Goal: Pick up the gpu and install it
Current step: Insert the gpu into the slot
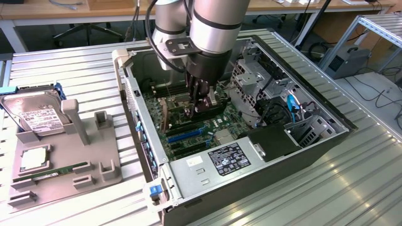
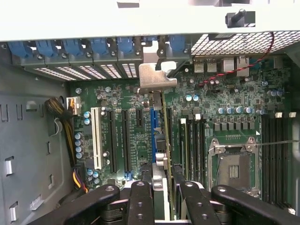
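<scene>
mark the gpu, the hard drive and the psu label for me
green gpu card with silver end bracket [image 2: 157,80]: wrist view, on the bent bracket tab.
silver hard drive with white label [image 1: 35,115]: exterior view, on its top face.
black-and-white power supply label [image 1: 229,159]: exterior view, label centre.

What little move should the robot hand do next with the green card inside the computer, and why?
Probably move a little towards the rear openings. The gripper holds the gpu on edge above the motherboard, beside the blue slot, and its silver bracket is still short of the rear openings of the case. It is not fully seated yet.
</scene>
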